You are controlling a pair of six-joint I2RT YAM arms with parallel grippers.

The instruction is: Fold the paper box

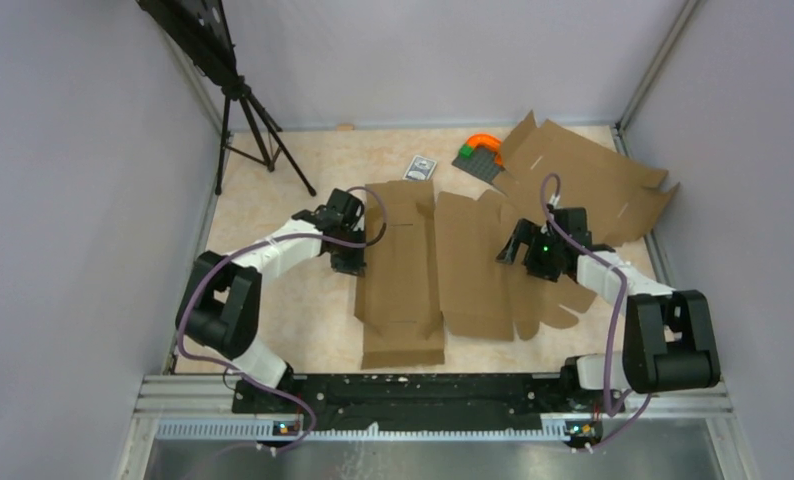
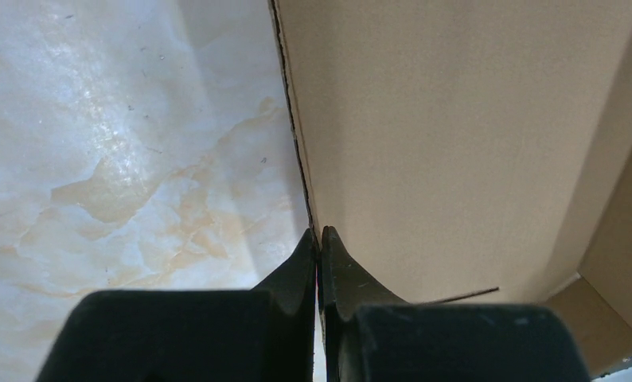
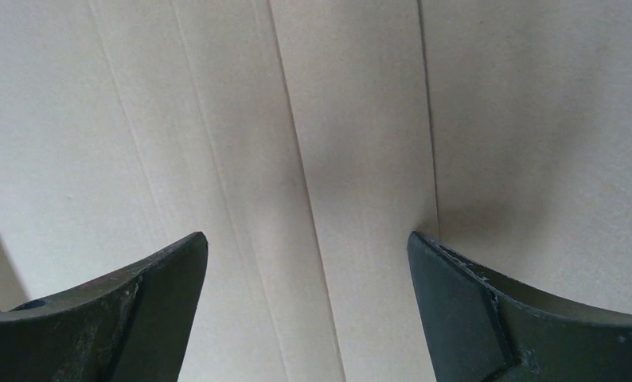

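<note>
Plain brown cardboard paper box: a creased die-cut blank with flaps, lying mid-surface between the two arms. Left jaws are pinched shut on its left edge. Right jaws stand wide apart over its creased right half, gripping nothing. Marbled beige surface underneath. Far right is a second flat brown cardboard sheet. A small grey card pack sits just beyond the box's far edge.

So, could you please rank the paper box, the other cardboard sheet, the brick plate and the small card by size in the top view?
1. paper box
2. other cardboard sheet
3. brick plate
4. small card, clearly smaller than the plate
</note>
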